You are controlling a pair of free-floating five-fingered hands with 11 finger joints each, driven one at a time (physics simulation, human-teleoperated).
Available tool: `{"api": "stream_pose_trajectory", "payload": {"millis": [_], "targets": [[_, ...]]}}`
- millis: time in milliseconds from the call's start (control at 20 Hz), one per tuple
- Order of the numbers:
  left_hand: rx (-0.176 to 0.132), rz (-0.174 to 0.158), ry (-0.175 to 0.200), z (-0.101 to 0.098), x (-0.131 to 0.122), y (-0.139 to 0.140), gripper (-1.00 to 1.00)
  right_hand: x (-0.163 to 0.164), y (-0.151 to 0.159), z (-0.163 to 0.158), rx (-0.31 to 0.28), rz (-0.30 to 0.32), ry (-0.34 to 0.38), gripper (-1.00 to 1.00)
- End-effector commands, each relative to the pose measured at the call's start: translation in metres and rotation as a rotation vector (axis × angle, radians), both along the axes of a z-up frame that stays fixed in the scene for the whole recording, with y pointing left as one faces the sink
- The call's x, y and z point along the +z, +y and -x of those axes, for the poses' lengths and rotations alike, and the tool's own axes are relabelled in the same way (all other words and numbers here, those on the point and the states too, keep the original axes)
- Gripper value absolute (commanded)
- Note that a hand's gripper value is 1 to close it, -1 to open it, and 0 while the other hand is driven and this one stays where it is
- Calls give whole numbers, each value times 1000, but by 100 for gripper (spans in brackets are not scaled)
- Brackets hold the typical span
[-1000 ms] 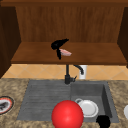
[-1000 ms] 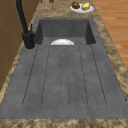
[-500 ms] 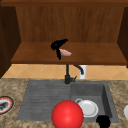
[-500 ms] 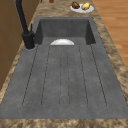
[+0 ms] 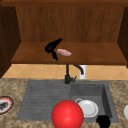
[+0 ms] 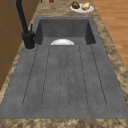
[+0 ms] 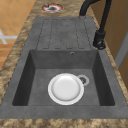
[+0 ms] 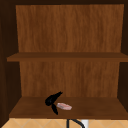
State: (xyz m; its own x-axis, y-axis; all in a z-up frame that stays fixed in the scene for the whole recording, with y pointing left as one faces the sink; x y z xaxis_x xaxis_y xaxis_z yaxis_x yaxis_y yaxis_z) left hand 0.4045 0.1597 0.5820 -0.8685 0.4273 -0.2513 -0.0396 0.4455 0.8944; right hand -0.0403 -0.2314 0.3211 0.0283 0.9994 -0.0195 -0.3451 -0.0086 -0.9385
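My left hand (image 5: 51, 47) hovers over the lower wooden shelf (image 5: 100, 56), fingers stretched up to the right and thumb pointing down. A small flat pink thing (image 5: 64, 52) lies on the shelf just right of the palm, at the gap between thumb and fingers. The upper view has the same hand (image 8: 52, 100) beside the pink thing (image 8: 64, 106). My right hand (image 5: 103, 121) is a dark shape low at the sink's front right corner. A red ball (image 5: 67, 115) sits in front of the sink.
A white plate (image 7: 65, 88) lies in the sink basin (image 7: 37, 75) by the drain. The black faucet (image 5: 67, 75) stands behind the basin, a white strip (image 5: 82, 72) beside it. A red-rimmed plate (image 5: 4, 105) rests on the left counter, a plate of food (image 6: 81, 6) on the right.
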Motion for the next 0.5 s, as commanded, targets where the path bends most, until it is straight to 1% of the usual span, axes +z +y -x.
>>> {"api": "stream_pose_trajectory", "payload": {"millis": [0,50,100,150,250,450], "targets": [[-27,-87,0,16,1,15,-100,0,0,0,0,0,0,0],[-14,-107,8,21,1,18,-100,0,0,0,0,0,0,0],[-11,-125,3,24,-1,19,-100,0,0,0,0,0,0,0],[-3,-127,4,27,-5,21,-100,0,0,0,0,0,0,0],[0,-141,8,35,-8,26,-100,0,0,0,0,0,0,0],[1,-191,16,50,-14,33,-100,0,0,0,0,0,0,0]]}}
